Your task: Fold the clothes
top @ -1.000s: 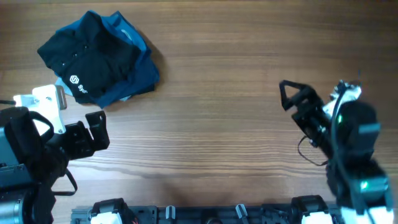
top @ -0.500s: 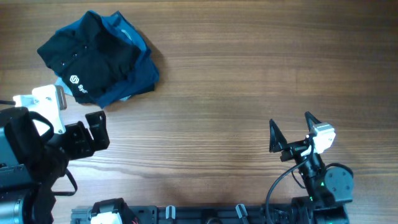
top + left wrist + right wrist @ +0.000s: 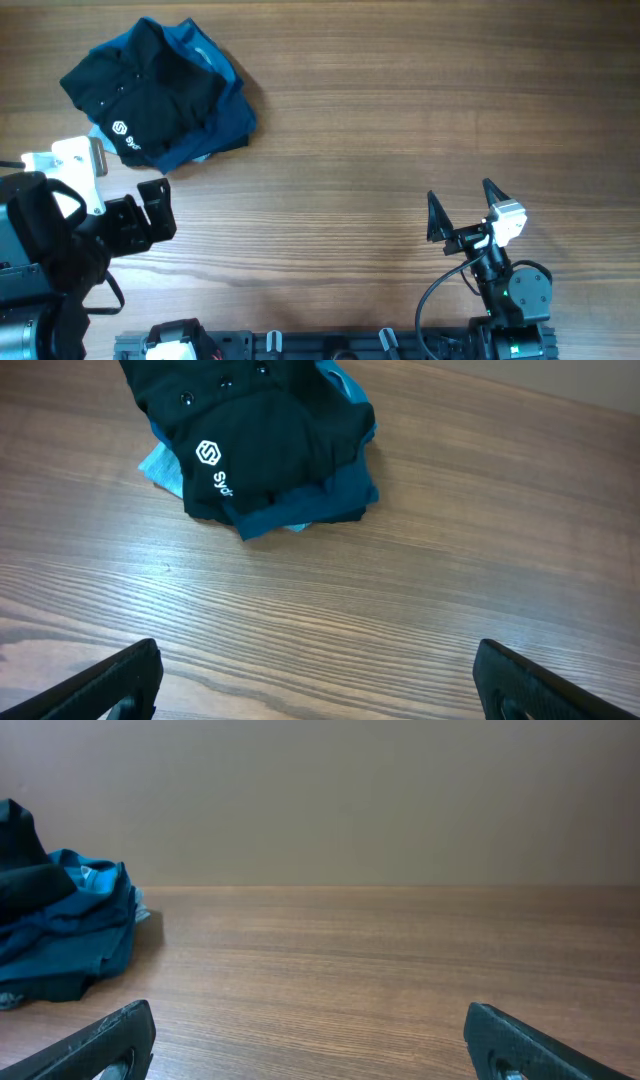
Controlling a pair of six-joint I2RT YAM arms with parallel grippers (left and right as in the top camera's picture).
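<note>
Right gripper (image 3: 458, 192) had pulled back to the near edge, jaws spread, holding nothing; left gripper (image 3: 315, 660) likewise spread (idle). Folding looked unfinished. Clothes (image 3: 225, 120) sat stacked far left on the surface (image 3: 380, 110), long axis roughly left-right, collar of the black shirt (image 3: 155, 95) pointing away.

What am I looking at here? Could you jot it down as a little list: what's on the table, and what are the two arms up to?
Surface: wooden table
Clothes: one loose pile, far left corner
Top item: black shirt with a white logo
Beneath it: teal shirt, with a light-blue edge showing
Left jaws: open, empty, high above the table, away from the pile
Right jaws: open, empty, far from the pile
</note>
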